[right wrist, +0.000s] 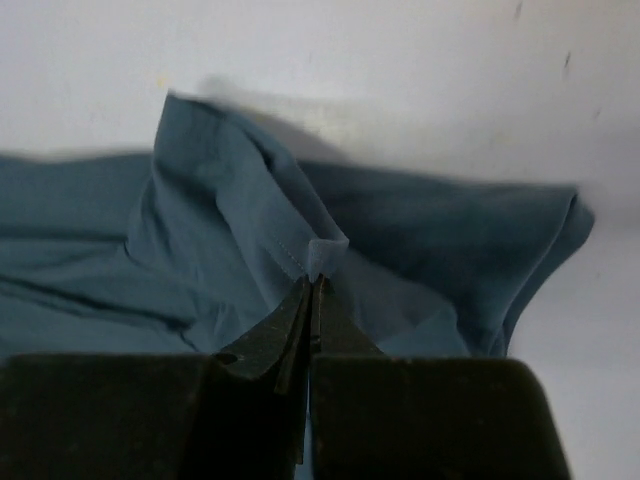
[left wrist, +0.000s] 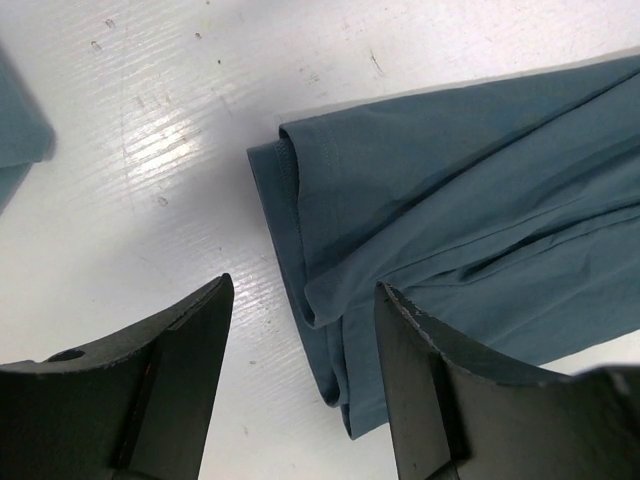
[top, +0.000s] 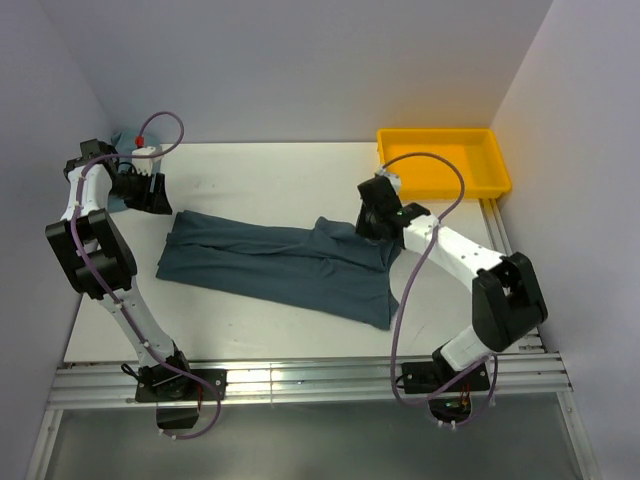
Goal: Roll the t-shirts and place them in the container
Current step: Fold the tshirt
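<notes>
A slate-blue t-shirt (top: 280,265) lies folded into a long band across the table, its hemmed left end (left wrist: 470,200) toward the left arm. My left gripper (top: 150,195) hangs open over that end. In the left wrist view the folded corner shows between the spread fingers (left wrist: 304,283), which are not closed on it. My right gripper (top: 372,225) is at the band's right end, shut on a raised fold of the stitched edge (right wrist: 316,278). The pinched fabric (right wrist: 200,230) tents up from the table.
A yellow tray (top: 495,165) stands at the back right corner, just behind the right gripper. A second piece of blue fabric (left wrist: 20,130) lies at the far left by the wall. The aluminium rail (top: 300,380) runs along the near edge.
</notes>
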Tool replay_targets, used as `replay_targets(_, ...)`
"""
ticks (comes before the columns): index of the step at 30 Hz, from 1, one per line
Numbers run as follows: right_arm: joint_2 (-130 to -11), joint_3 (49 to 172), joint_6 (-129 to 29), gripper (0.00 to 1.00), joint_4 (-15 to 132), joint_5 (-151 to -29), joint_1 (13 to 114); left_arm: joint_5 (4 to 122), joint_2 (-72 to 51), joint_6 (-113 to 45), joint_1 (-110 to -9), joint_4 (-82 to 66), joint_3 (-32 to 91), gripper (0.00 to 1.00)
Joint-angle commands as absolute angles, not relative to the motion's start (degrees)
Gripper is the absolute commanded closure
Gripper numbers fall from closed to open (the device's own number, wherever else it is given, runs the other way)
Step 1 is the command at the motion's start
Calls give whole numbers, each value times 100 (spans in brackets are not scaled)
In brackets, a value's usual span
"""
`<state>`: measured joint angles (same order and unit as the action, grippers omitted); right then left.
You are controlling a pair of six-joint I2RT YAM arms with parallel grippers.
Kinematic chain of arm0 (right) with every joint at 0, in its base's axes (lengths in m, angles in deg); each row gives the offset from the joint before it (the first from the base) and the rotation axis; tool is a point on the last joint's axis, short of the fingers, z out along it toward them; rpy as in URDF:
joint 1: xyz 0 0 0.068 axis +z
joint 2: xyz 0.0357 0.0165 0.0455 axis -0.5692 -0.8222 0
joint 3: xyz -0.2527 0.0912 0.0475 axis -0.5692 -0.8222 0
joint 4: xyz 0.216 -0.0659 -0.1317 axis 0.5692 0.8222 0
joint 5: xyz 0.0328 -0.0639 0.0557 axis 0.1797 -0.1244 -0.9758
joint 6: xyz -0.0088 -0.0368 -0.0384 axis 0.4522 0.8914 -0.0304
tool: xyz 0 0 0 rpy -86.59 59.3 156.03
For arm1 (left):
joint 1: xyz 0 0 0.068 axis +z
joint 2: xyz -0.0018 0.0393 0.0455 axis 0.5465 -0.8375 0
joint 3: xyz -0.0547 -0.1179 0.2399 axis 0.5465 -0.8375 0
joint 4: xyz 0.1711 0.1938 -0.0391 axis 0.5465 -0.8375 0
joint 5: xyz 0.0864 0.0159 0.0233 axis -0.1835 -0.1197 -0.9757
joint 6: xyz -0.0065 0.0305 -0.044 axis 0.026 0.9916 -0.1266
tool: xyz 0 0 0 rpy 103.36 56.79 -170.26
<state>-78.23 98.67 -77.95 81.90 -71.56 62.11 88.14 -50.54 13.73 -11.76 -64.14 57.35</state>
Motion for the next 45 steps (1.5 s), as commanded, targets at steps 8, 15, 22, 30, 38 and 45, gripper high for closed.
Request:
replay_targets(8, -6418, 8402, -8578, 100, 8019, -6839, 7072, 8987, -4709, 1481, -1159, -6548, 5721, 37)
replay_targets(15, -5995, 7611, -9193, 100, 8002, -6734, 7757, 8978, -4710, 1525, -1159, -6575, 5677, 37)
replay_targets(22, -5863, 7338, -9677, 100, 8107, -6558, 8381, 8943, -4692, 1569, -1168, -6619, 5677, 37)
replay_targets(30, -5828, 7197, -10055, 100, 8432, -6347, 8742, 8943, -4692, 1630, -1168, -6654, 5651, 38)
replay_targets(38, -5837, 6899, -10416, 95, 8670, -6232, 8962, 8890, -4701, 1657, -1168, -6663, 5625, 38)
replay_targets(45, -5548, 7082, -10513, 52, 8845, -6031, 9164, 8881, -4736, 1630, -1168, -6681, 5695, 38)
